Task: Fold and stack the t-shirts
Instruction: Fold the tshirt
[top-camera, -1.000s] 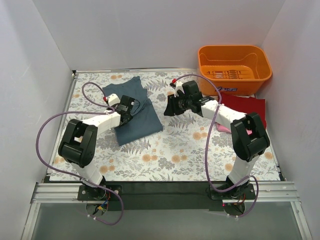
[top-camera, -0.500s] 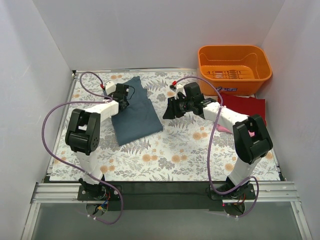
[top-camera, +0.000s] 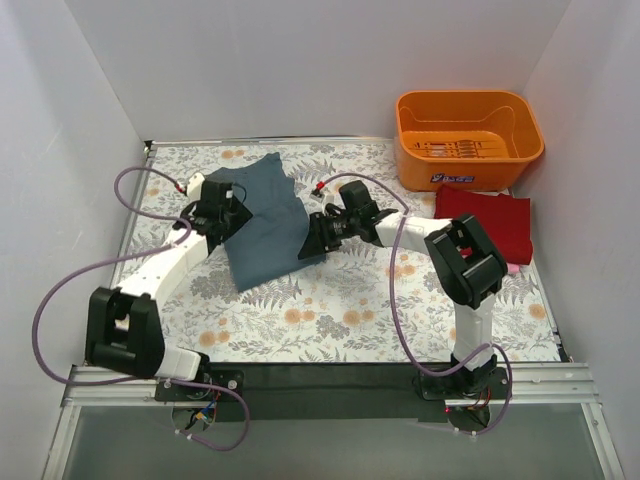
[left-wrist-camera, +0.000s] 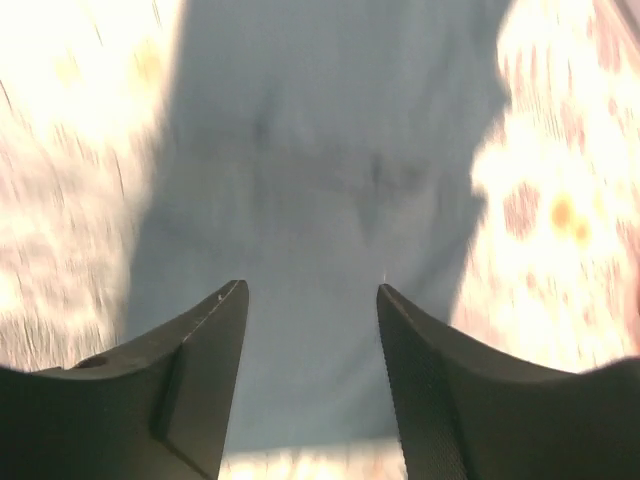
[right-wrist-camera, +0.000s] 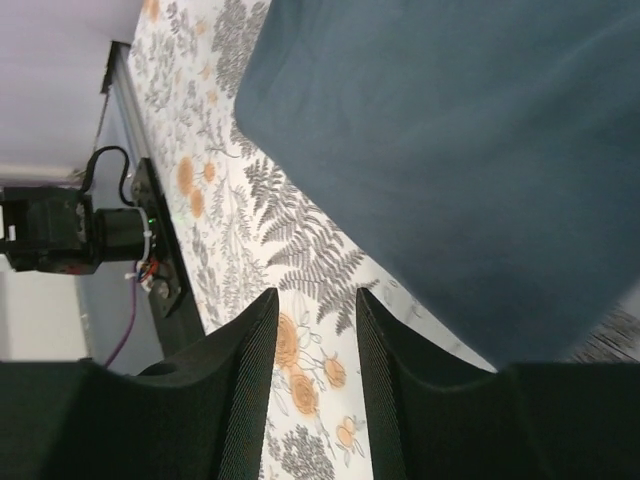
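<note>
Step in hand, I think: folding blue shirt (top-camera: 262, 220). Shirt lies flat on table (top-camera: 340, 310), right under left gripper (left-wrist-camera: 310, 288), just beside right gripper (right-wrist-camera: 316, 295). Left gripper wide, empty. Right gripper narrow, empty. Red shirt (top-camera: 485, 215) far to the right of right gripper. Next move: pinch shirt edges, lift, fold over.

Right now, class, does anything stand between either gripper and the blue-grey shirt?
Nothing visible does. The left gripper hangs over the shirt, and the right gripper is just beside its right edge. Both are open and empty.
</note>
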